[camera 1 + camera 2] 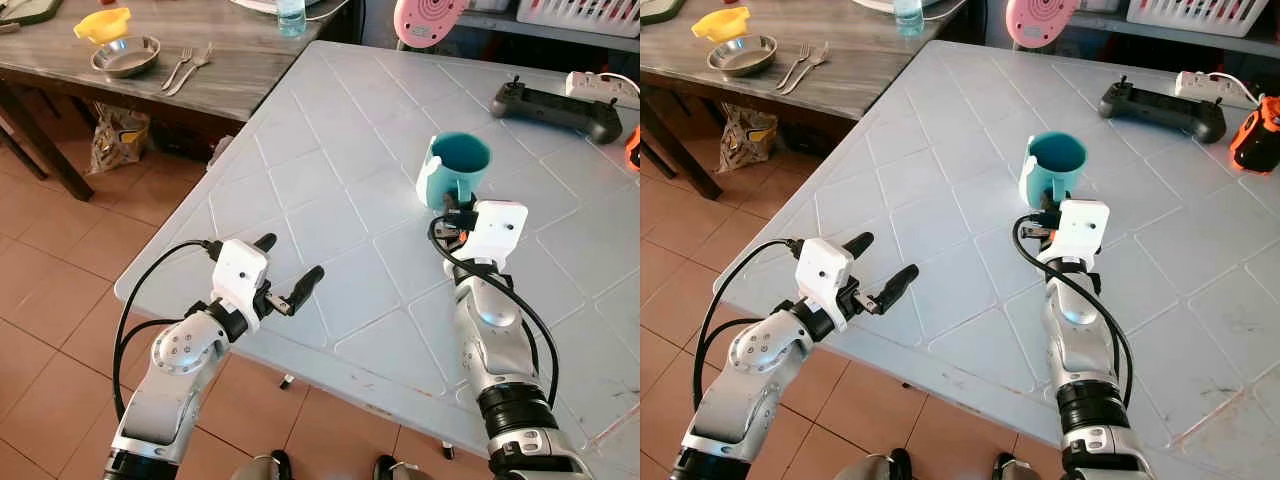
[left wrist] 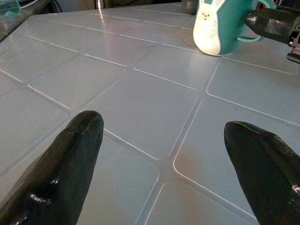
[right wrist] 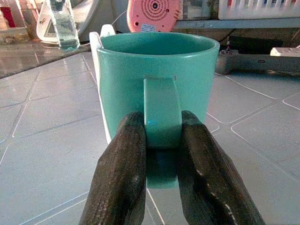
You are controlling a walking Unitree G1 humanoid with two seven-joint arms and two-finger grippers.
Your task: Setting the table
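Right gripper [image 3: 161, 140] clenched on handle of teal ceramic mug [image 1: 455, 168], centre-right on pale grey tiled table [image 1: 330, 220]; left gripper [image 1: 290, 268] released, lower left

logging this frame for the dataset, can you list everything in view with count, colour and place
mug: 1, teal with a white rabbit panel, upright on the grey table
controller: 1, black, far right of the grey table
power strip: 1, white, behind the controller
orange object: 1, orange and black, right edge
bowl: 1, metal, on the wooden table
forks: 2, metal, beside the bowl
funnel-like piece: 1, yellow, behind the bowl
bottle: 1, clear
left gripper: 1, black fingers, open over the near table edge
right gripper: 1, black fingers, shut on the mug's handle
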